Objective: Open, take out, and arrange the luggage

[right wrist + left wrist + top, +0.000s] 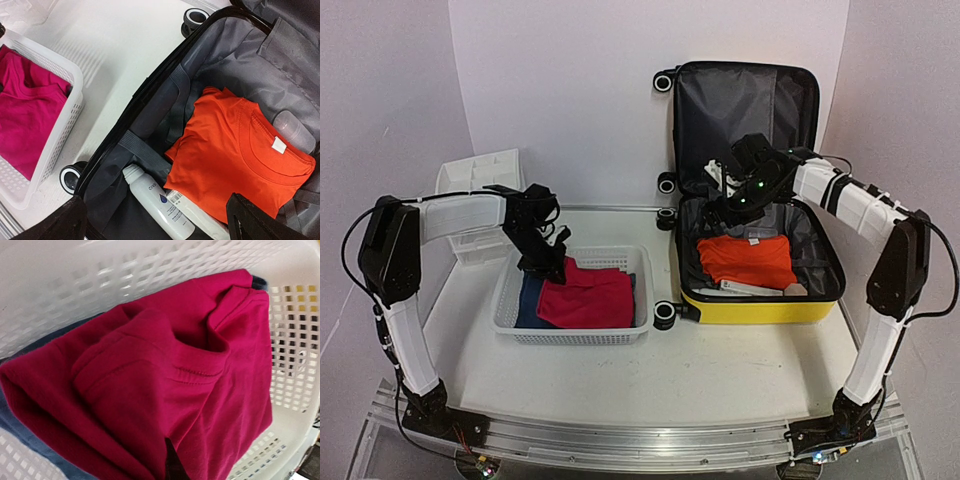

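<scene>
The yellow luggage (760,305) lies open at the right, its dark grey lid (745,105) propped upright against the back wall. Inside it are a folded orange shirt (748,258) (240,150), a white bottle (160,202) and a clear tube (295,131). My right gripper (740,195) (157,222) hovers open above the case's back end, with nothing between its fingers. My left gripper (542,262) reaches down into the white mesh basket (570,335), shut on a magenta shirt (150,365) that lies in the basket on top of a blue garment (30,440).
A white plastic drawer unit (480,185) stands at the back left, behind the left arm. The basket (65,115) sits just left of the suitcase wheels (664,315). Walls close in at the back and on both sides.
</scene>
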